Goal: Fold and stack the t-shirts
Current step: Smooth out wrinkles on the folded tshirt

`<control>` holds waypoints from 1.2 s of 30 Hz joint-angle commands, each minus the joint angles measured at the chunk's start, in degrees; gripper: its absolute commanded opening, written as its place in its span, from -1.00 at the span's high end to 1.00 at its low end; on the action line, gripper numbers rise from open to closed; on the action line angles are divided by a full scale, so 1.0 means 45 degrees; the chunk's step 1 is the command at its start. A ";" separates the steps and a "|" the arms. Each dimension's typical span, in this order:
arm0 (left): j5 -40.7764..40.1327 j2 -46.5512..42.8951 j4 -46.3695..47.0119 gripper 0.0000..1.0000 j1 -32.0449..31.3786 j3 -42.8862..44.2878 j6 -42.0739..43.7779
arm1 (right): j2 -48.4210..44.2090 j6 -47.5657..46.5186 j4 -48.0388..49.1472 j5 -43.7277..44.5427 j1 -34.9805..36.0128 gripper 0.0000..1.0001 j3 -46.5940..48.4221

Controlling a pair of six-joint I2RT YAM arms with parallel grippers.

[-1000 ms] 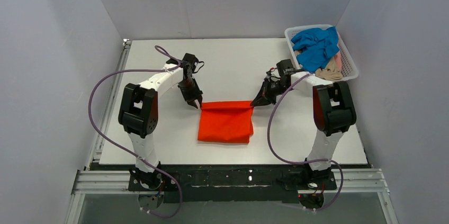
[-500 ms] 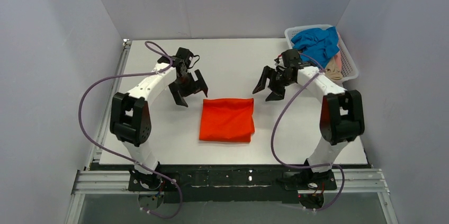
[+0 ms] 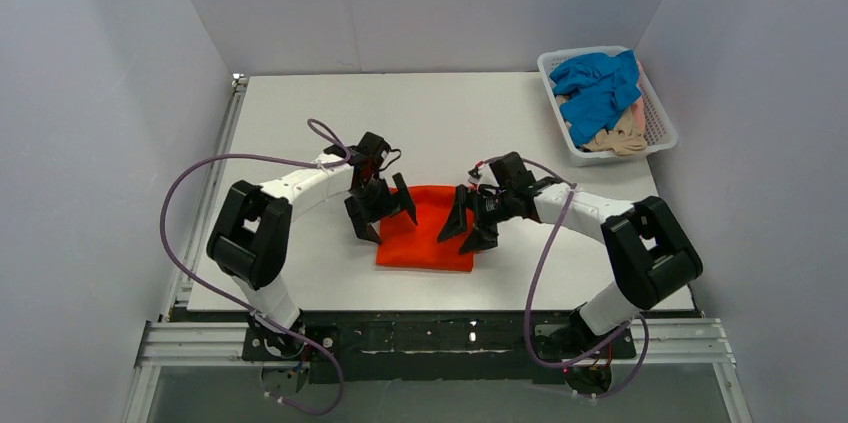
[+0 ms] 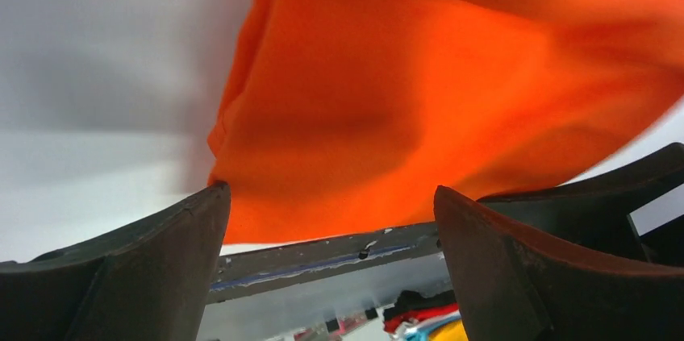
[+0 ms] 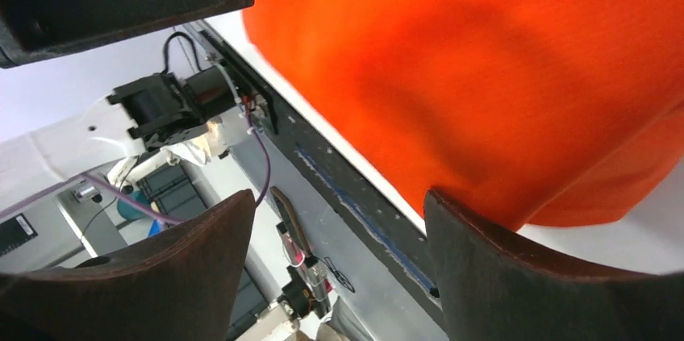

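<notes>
The orange-red t-shirt (image 3: 428, 235) lies folded into a rough square near the table's front middle. My left gripper (image 3: 383, 215) hovers open over its left edge, with nothing between the fingers. My right gripper (image 3: 466, 228) hangs open over its right part, also empty. In the left wrist view the orange cloth (image 4: 419, 91) fills the frame above my spread gripper (image 4: 331, 220). The right wrist view has the cloth (image 5: 484, 75) above my right gripper (image 5: 335, 232). A blue t-shirt (image 3: 598, 86) and a pale beige-pink one (image 3: 622, 133) lie crumpled in the basket.
The white mesh basket (image 3: 660, 118) stands at the table's back right corner. The table's black front rail (image 3: 440, 328) runs just near the shirt. In the right wrist view the left arm (image 5: 169, 107) shows close by. Grey walls enclose the table on three sides.
Both grippers opened and let go of the orange-red shirt's far corners, lifted away, then swung forward and inward over the folded shirt. The shirt stays flat.
</notes>
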 commanded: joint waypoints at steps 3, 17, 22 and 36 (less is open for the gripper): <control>0.1615 0.1154 0.0079 -0.97 0.0051 -0.1136 -0.0927 | 0.1661 -0.0250 0.1773 0.0091 -0.0538 -0.69 -0.0868; -0.0050 0.0668 -0.2299 -0.96 0.0207 -0.0337 0.0805 | 0.0582 -0.1839 0.0190 0.1207 -0.1454 -0.72 -0.1356; -0.0577 -0.0671 -0.2829 -0.96 0.0207 0.0742 0.1297 | -0.1237 -0.2493 -0.1737 0.1649 -0.1453 -0.76 0.0556; -0.0378 0.3750 -0.1647 -0.96 0.1525 0.4031 0.1496 | 0.4086 -0.2094 -0.0795 0.2108 -0.2193 -0.79 0.5386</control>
